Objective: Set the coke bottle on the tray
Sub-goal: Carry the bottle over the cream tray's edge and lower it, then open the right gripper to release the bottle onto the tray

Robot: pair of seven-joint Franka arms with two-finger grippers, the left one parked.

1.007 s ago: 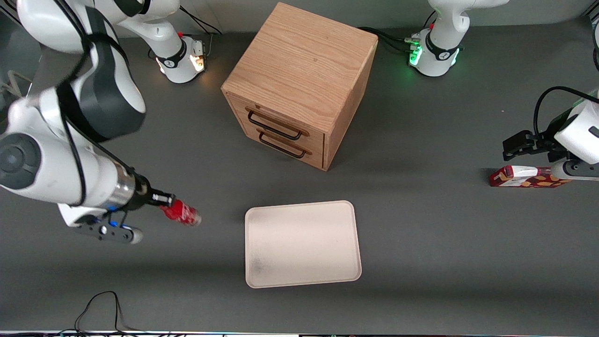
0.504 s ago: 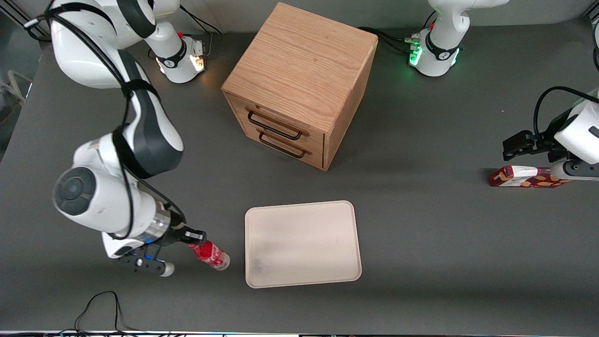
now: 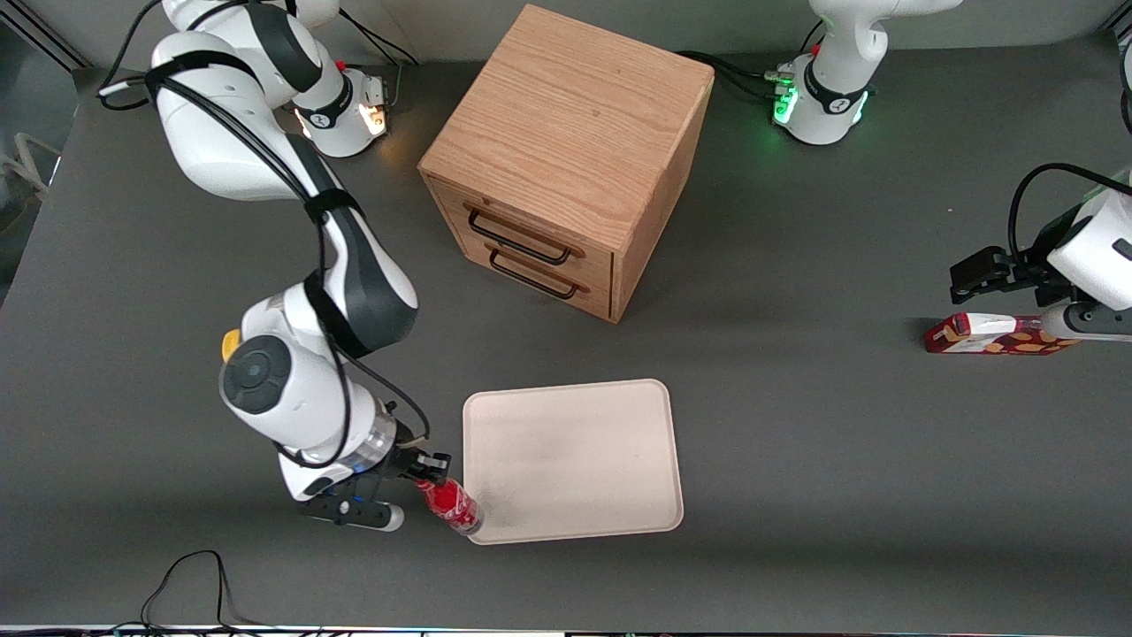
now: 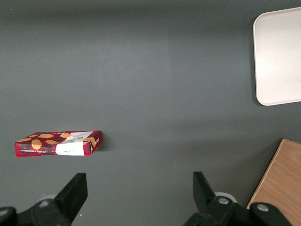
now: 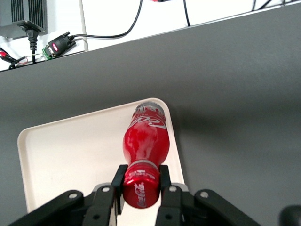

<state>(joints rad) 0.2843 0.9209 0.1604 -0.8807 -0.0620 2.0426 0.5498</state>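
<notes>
— Grey surface (image 3: 796,460), item one?
— Coke bottle (image 3: 451,506), clamped at the cap by the end effector (image 3: 431,478), tilted base-down over the tray (image 3: 575,460) corner nearest the working arm.
— Reason?
— Likely carried in for setting down; not yet released.
</notes>
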